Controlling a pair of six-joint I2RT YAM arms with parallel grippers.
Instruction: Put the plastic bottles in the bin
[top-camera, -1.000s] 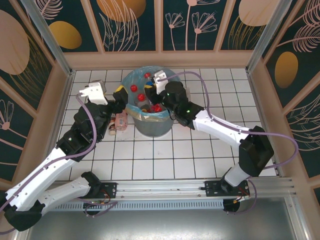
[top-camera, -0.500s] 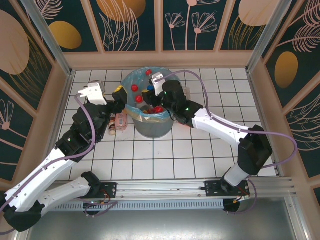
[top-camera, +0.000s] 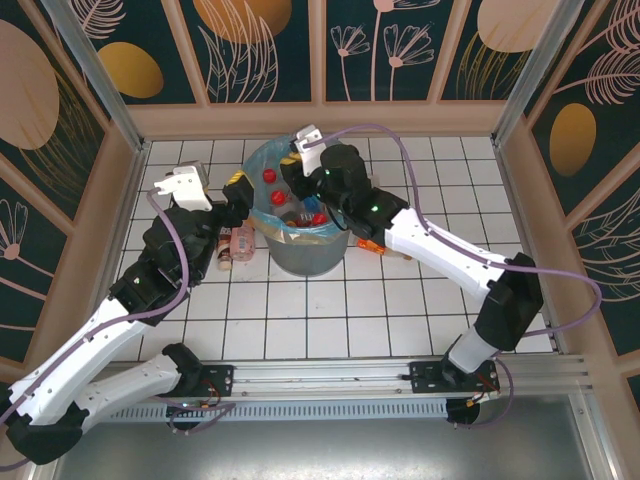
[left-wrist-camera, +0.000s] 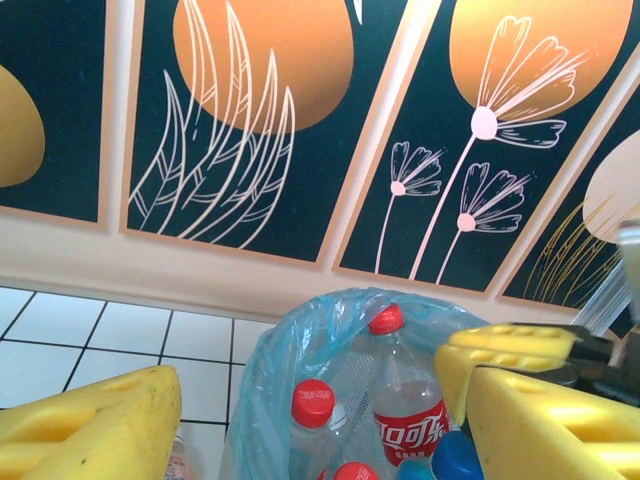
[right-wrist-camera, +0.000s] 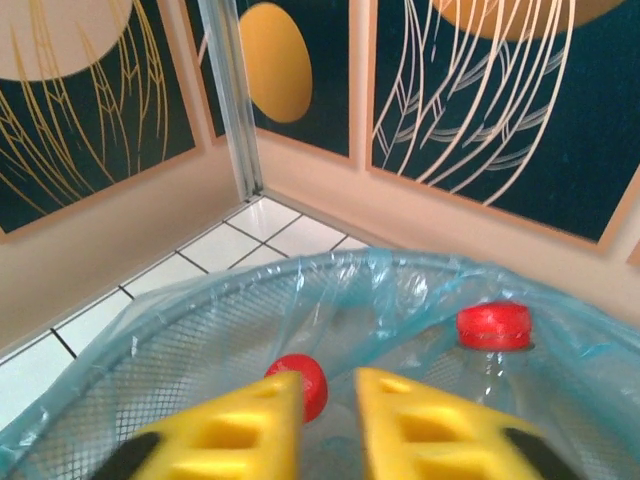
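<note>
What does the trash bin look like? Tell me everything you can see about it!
The bin is round and grey. It stands upright on the white tiled table, towards the back wall. A thin, crinkly, see-through light-blue bag lines it and folds over the rim, and a mesh pattern shows through the bag. It has no lid. Inside are several clear plastic bottles, mostly with red caps.

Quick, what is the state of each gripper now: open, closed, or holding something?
Left gripper: open, holding nothing.
Right gripper: closed, empty, above the round grey bin with the blue bag liner.
</note>
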